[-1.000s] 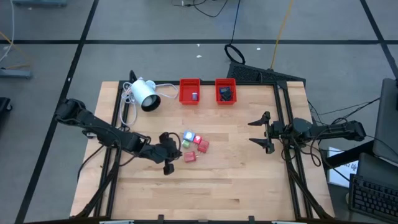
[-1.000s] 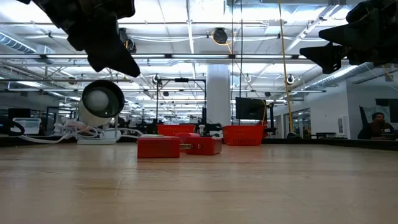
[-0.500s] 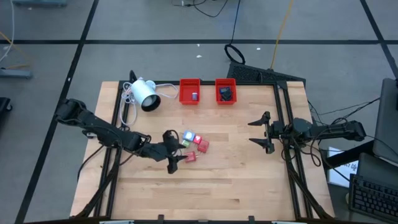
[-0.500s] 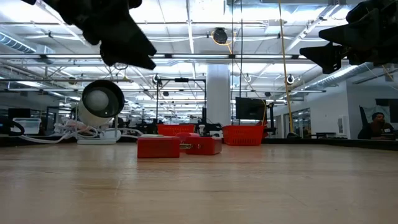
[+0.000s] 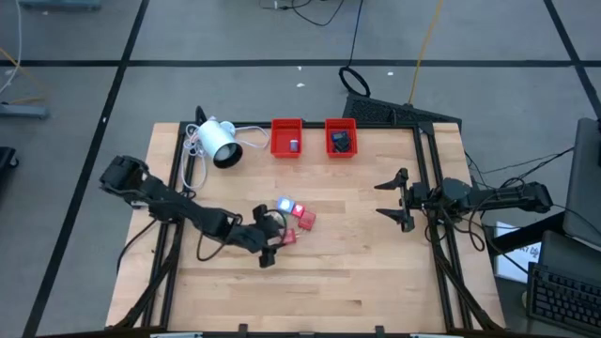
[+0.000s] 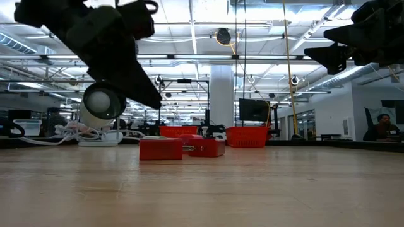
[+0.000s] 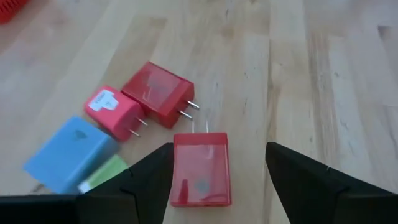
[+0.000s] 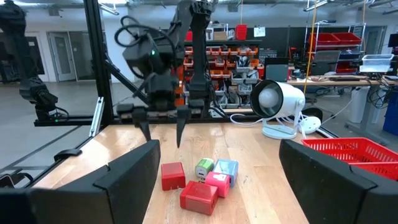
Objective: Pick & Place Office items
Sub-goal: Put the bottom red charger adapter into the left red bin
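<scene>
Several small office items lie in a cluster at mid-table: a pale blue block [image 5: 285, 205], two red ones [image 5: 300, 210] [image 5: 306, 222], a green one [image 5: 280, 217] and a red plug block [image 5: 286, 237] nearest the front. My left gripper [image 5: 274, 242] is open above that red plug block [image 7: 200, 168], one finger on each side of it, clear of it in the right wrist view [image 8: 163, 134]. My right gripper [image 5: 378, 199] is open at the table's right side, above the top.
Two red trays [image 5: 286, 147] [image 5: 341, 149] stand at the far edge, each with a small item inside. A white lamp-like device [image 5: 218, 141] with a cable lies at the far left. Bare wood spreads in front of the cluster and between it and my right gripper.
My left gripper has come down and moved a little toward the table's near right, from beside the cluster to over the front red plug block, and its fingers have opened. The items have not moved.
</scene>
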`<state>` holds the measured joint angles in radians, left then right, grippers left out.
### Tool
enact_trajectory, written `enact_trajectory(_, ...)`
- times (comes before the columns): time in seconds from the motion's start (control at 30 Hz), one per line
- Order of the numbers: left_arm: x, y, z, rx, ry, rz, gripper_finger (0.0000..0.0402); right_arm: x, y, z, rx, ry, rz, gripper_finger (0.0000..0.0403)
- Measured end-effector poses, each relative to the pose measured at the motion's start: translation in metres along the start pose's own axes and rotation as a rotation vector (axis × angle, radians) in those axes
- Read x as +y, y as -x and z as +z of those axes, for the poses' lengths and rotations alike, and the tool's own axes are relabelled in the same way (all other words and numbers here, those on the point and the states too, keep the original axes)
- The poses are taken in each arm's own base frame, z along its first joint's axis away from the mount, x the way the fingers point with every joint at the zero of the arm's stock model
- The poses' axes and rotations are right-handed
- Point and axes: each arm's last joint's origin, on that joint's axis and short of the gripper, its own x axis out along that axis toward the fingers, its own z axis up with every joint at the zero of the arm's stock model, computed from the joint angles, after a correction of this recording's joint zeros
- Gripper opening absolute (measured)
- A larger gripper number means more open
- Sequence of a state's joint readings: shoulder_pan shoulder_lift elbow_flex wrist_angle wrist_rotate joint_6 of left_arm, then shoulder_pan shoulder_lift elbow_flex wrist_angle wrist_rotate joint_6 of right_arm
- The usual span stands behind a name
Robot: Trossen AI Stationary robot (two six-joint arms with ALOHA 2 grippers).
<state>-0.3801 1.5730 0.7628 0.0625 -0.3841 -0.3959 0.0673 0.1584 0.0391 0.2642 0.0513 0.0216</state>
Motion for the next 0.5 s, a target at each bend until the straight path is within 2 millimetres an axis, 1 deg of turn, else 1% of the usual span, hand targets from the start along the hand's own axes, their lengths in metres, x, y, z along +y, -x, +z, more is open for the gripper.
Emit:
enact_trajectory(0.13,-0.002,-0.015,-0.009,0.018,0.041,0.022,0.0258,0.0,0.0,0.0,0.0,0.0,0.0,0.032)
enact_trajectory(0.3,0.002,-0.031,-0.022,0.066,0.07,0.075,0.0258,0.0,0.0,0.0,0.0,0.0,0.0,0.032)
enact_trajectory(0.4,0.003,-0.037,-0.027,0.091,0.043,0.085,0.0258,0.0,0.0,0.0,0.0,0.0,0.0,0.032)
enact_trajectory(0.5,0.002,-0.041,-0.032,0.126,0.04,0.049,0.0258,0.0,0.0,0.0,0.0,0.0,0.0,0.032)
